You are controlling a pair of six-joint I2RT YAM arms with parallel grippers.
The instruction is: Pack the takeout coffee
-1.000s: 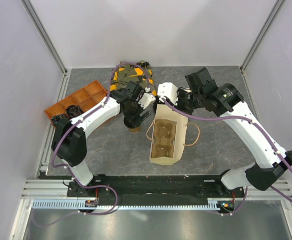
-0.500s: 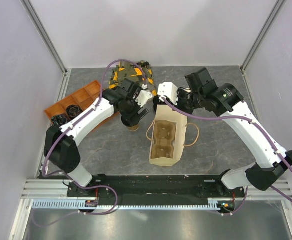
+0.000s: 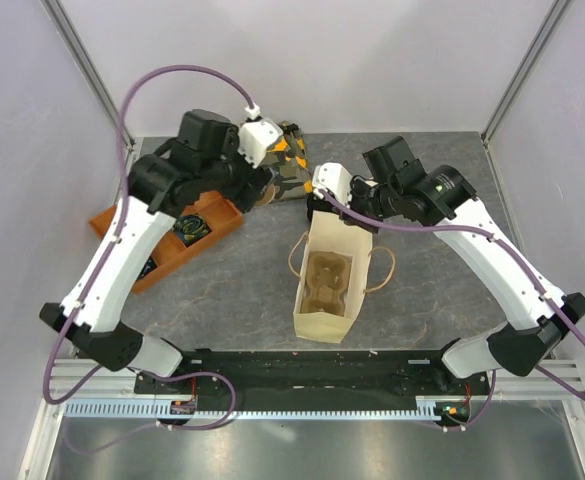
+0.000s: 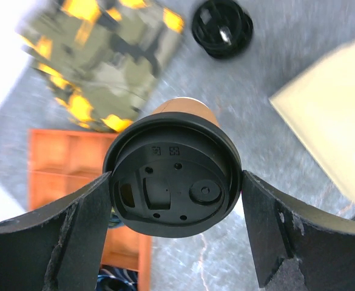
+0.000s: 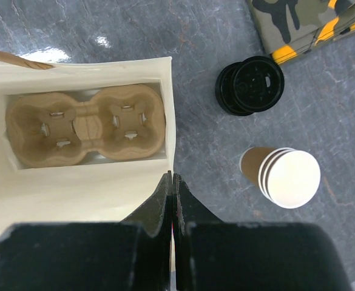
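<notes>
The takeout coffee (image 4: pixel 171 194), a brown paper cup under a black lid, hangs in the air between the fingers of my left gripper (image 4: pixel 176 179), which is shut on its lid rim. In the top view the left gripper (image 3: pixel 260 185) is raised at the back, left of the bag, and the arm hides most of the cup. The cream paper bag (image 3: pixel 312 322) stands open with a cardboard cup carrier (image 5: pixel 86 124) at its bottom. My right gripper (image 5: pixel 172 177) is shut on the bag's rim (image 5: pixel 168 109) at the far end.
An orange divided tray (image 3: pixel 162 262) lies at the left. A camouflage pouch (image 4: pixel 98 66) sits at the back. Loose black lids (image 5: pixel 250 85) and a stack of lidless paper cups (image 5: pixel 283 176) stand on the grey table beside the bag.
The left arm has lifted the coffee off the table beside the bag and swung it up and back. The right gripper still holds the bag, which shifted slightly.
</notes>
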